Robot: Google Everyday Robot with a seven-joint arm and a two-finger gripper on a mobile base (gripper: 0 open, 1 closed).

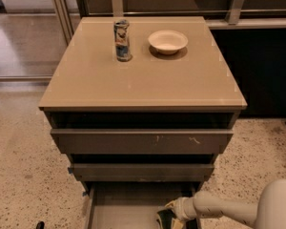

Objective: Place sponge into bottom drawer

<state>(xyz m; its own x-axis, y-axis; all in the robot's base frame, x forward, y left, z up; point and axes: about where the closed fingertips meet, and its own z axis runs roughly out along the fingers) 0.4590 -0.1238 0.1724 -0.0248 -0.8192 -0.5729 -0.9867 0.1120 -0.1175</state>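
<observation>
The bottom drawer (pixel 126 209) is pulled open at the foot of the cabinet, and its flat grey floor shows. My gripper (pixel 168 217) reaches in from the right on a white arm, low over the drawer's right side at the bottom edge of the camera view. The sponge (pixel 164 219), dark green with a pale yellow edge, is right at the gripper's tip inside the drawer. It is partly hidden by the gripper and cut off by the frame edge.
A white bowl (pixel 168 41) and a drink can (pixel 122 40) stand on the cabinet's tan top (pixel 143 80). The scratched upper drawer front (pixel 142 141) and the middle drawer front (pixel 141 171) sit just above the arm. Speckled floor lies on both sides, with a dark counter at the right.
</observation>
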